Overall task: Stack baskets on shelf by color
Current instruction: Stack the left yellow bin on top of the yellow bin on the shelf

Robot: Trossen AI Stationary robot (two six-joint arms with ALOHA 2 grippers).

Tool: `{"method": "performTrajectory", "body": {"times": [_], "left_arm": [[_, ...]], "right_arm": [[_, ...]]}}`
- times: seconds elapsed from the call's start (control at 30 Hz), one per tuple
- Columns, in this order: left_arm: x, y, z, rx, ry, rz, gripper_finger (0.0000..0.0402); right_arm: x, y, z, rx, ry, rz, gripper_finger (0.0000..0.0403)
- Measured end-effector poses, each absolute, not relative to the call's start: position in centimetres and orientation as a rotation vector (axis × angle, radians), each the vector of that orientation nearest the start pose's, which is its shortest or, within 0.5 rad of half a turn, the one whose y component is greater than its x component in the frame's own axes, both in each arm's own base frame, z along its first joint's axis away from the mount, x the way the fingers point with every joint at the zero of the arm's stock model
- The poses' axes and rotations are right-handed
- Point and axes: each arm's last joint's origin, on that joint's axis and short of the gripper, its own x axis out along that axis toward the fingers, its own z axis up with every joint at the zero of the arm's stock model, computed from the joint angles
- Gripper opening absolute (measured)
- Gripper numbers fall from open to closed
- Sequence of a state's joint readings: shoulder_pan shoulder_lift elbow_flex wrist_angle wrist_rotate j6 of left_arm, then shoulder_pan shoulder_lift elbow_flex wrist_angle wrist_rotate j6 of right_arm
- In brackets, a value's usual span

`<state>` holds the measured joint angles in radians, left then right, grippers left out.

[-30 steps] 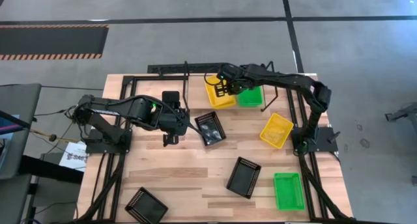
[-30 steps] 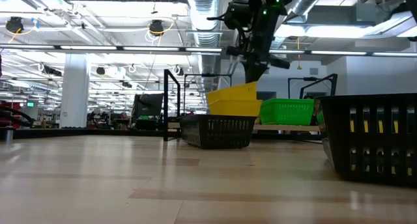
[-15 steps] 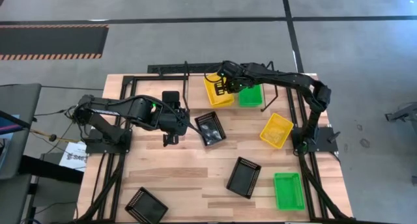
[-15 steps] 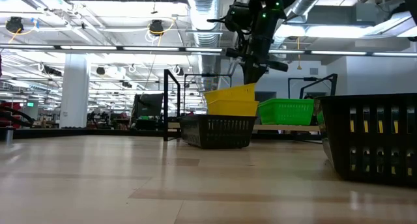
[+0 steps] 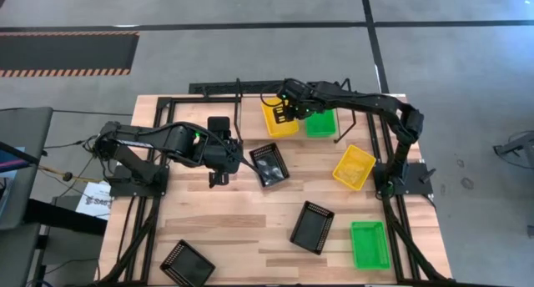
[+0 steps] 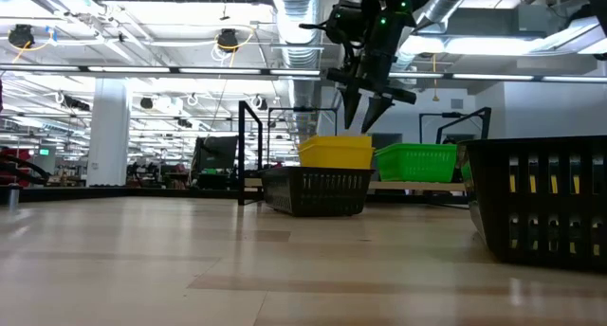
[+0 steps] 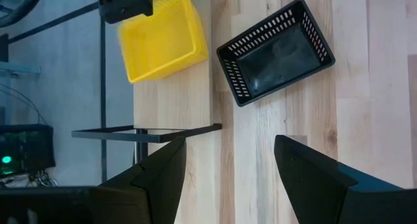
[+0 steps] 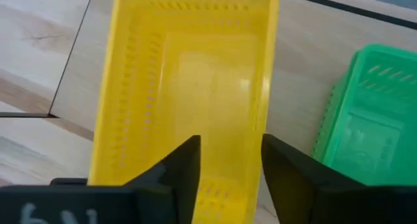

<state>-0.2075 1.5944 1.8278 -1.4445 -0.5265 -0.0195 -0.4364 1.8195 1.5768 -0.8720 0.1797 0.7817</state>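
Pincer (image 6: pixel 368 127) on your right arm hangs spread above the yellow basket (image 5: pixel 279 120), apart from it. Your left pincer (image 7: pixel 225 178) gapes wide beside the black basket (image 7: pixel 276 52).

**Baskets across the bench and shelf**

At the back of the bench (image 5: pixel 217 229) stands the shelf (image 5: pixel 250 112), carrying two baskets side by side: one (image 5: pixel 279 120) to the left, the other (image 5: pixel 320 123) a small gap away from its right side. The right pincer (image 5: pixel 288 112) hangs spread just above the left one. In front of the shelf lies a third basket (image 5: pixel 269 163), with the left pincer (image 5: pixel 217 177) to its left. Further right sits another basket (image 5: pixel 354 167). Nearer the front edge lie three more: one (image 5: pixel 187 264) at the left corner, one (image 5: pixel 312 227) in the middle, one (image 5: pixel 370 244) to the right.
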Motion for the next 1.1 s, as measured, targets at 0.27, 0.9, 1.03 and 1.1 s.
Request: {"method": "performTrajectory", "body": {"times": [0.27, 0.9, 1.03, 1.1], "left_arm": [[28.1, -4.4, 39.6, 0.409, 1.126, 0.295, 0.0222], [28.6, -2.3, 39.2, 0.295, 1.136, 0.355, 0.0222], [29.3, -1.2, 37.3, 0.239, 1.181, 0.321, 0.0222], [29.9, -0.9, 35.8, 0.222, 1.187, 0.285, 0.0222]], "right_arm": [[33.7, -17.6, 29.9, 0.772, 0.824, -0.947, 0.0202], [26.5, -13.7, 39.2, 0.672, 1.171, -0.822, 0.017], [25.1, -11.0, 41.4, 0.657, 1.083, -0.773, 0.0168], [23.8, -9.4, 42.7, 0.665, 1.033, -0.75, 0.0168]]}}
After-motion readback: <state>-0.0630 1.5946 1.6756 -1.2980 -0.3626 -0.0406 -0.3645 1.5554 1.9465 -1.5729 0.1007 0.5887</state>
